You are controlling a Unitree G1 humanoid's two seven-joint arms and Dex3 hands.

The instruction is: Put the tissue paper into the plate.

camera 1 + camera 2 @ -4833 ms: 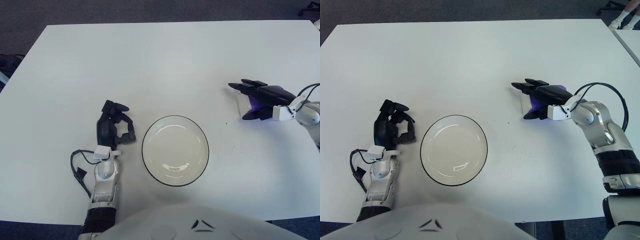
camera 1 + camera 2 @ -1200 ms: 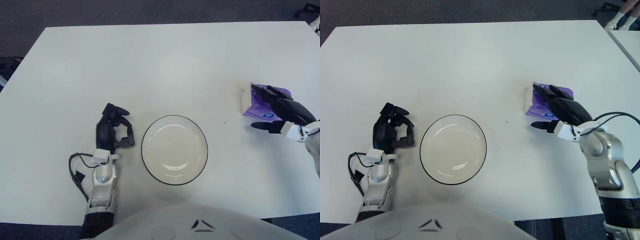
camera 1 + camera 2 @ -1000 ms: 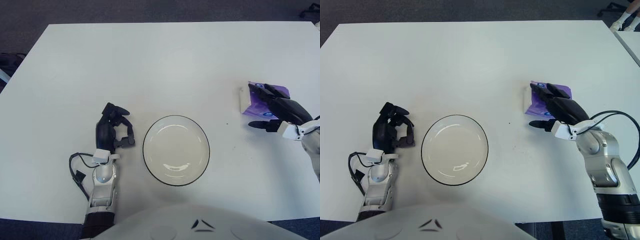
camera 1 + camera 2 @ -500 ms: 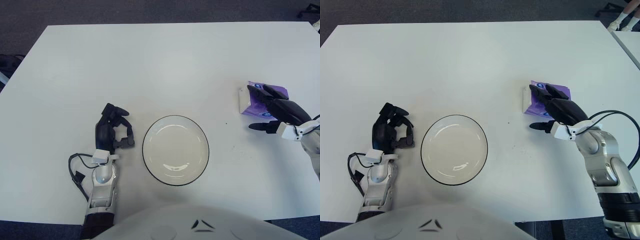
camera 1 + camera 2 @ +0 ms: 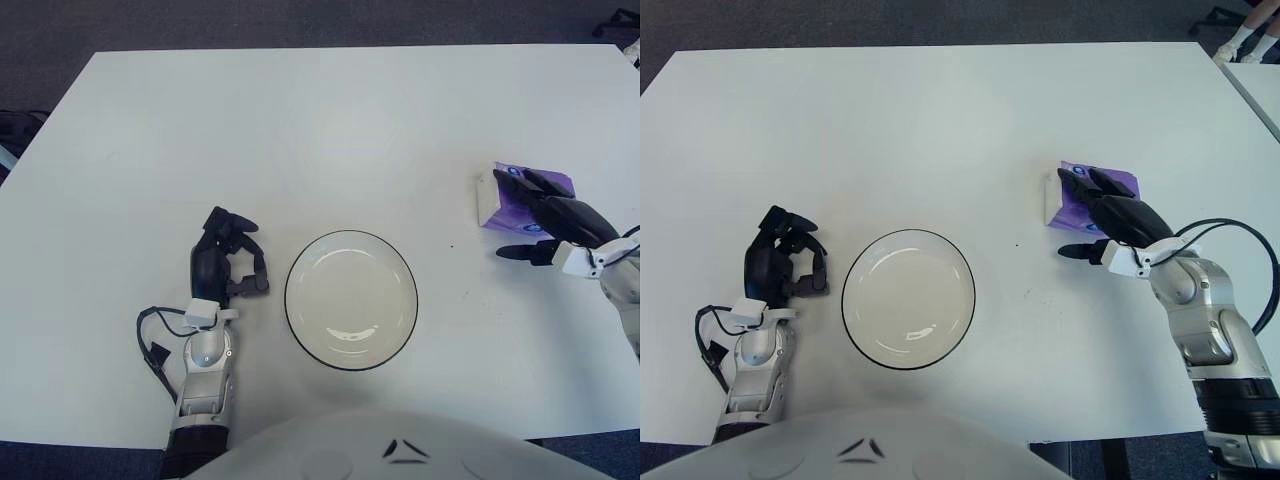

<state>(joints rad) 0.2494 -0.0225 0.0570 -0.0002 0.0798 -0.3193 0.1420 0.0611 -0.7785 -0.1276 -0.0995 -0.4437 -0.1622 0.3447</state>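
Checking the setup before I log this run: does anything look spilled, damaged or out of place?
Nothing stands out. The plate sits empty and upright, the purple tissue pack lies flat under the right hand, and the left hand shows left of the plate.

A purple tissue paper packet (image 5: 1080,206) with a white end face at its left is seen lying flat on the white table, well to the right of the plate and apart from it. Its right portion is covered by dark fingers laid over it. The plate (image 5: 908,300), round and white with a thin dark rim, is set upright on the table near the front edge. Nothing is held in it.
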